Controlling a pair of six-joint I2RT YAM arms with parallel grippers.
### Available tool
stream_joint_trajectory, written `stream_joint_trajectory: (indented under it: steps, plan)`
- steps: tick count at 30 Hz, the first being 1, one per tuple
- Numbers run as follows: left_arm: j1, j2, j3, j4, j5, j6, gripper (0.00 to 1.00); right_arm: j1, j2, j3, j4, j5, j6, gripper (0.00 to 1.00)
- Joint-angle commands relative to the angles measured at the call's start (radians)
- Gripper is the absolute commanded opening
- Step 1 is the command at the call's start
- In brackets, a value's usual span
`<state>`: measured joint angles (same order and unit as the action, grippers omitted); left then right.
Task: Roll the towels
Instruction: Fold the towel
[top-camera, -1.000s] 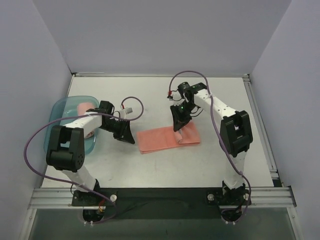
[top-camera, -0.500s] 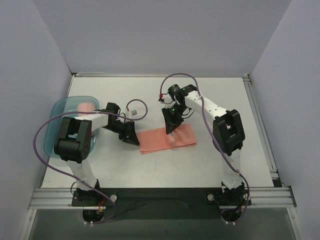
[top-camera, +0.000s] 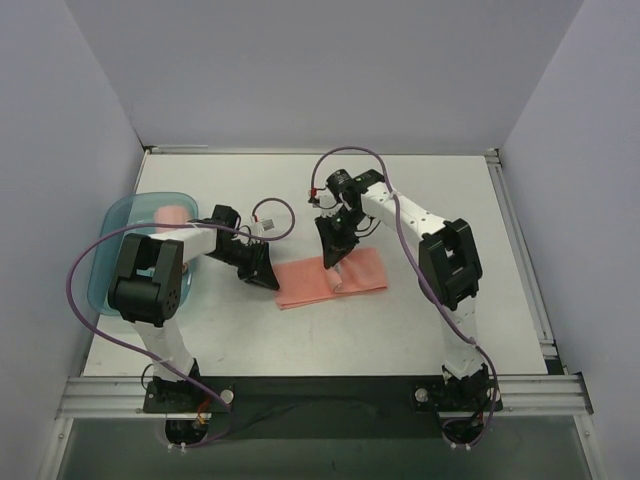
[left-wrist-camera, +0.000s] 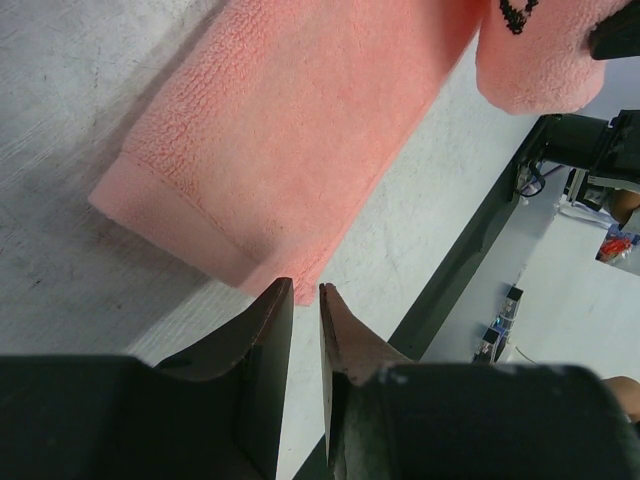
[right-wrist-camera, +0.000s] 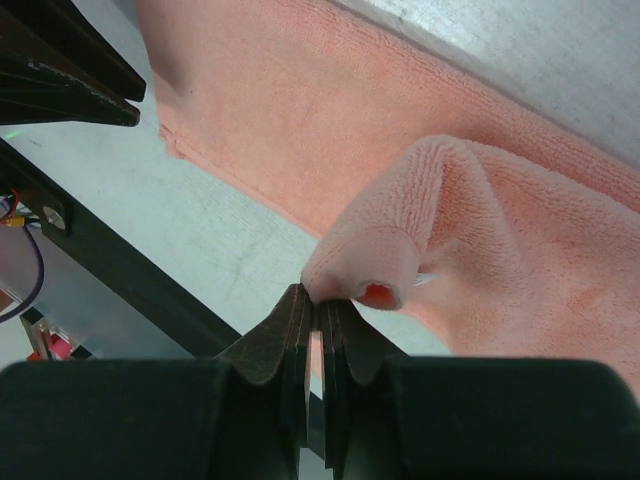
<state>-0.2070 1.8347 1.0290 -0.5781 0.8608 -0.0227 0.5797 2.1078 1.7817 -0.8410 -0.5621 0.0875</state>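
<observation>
A salmon-pink towel (top-camera: 305, 283) lies flat on the table's middle, its right part folded over leftwards. My right gripper (top-camera: 334, 258) is shut on the towel's lifted edge, which curls into a rounded fold (right-wrist-camera: 400, 230) just above my fingertips (right-wrist-camera: 320, 300). My left gripper (top-camera: 268, 278) sits low at the towel's near-left corner (left-wrist-camera: 290, 130). Its jaws stand almost together with a thin empty gap, tips (left-wrist-camera: 300, 290) at the corner's hem. A second pink towel (top-camera: 172, 214), rolled, lies in the teal tray.
The translucent teal tray (top-camera: 112, 232) stands at the left edge of the table. Purple cables loop from both arms over the table. Grey walls close the back and sides. The left gripper's fingers (right-wrist-camera: 60, 70) show in the right wrist view's top left.
My right gripper has moved left, drawing the towel's edge further over the flat part. My left gripper came in to the towel's left corner, then held still.
</observation>
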Motion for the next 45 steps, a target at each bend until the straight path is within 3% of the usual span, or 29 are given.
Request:
stream_joint_trajectory:
  steps: [1, 39, 45]
  plan:
    - [0.000, 0.001, 0.003, 0.034, 0.007, -0.002, 0.28, 0.014, 0.020, 0.033, -0.040, -0.032, 0.018, 0.00]
    - [0.000, 0.080, -0.001, 0.037, -0.042, -0.006, 0.23, 0.081, 0.098, 0.104, -0.040, -0.068, 0.051, 0.00]
    - [0.023, 0.040, -0.021, 0.035, -0.029, -0.005, 0.32, 0.086, 0.133, 0.116, -0.041, -0.081, 0.052, 0.00]
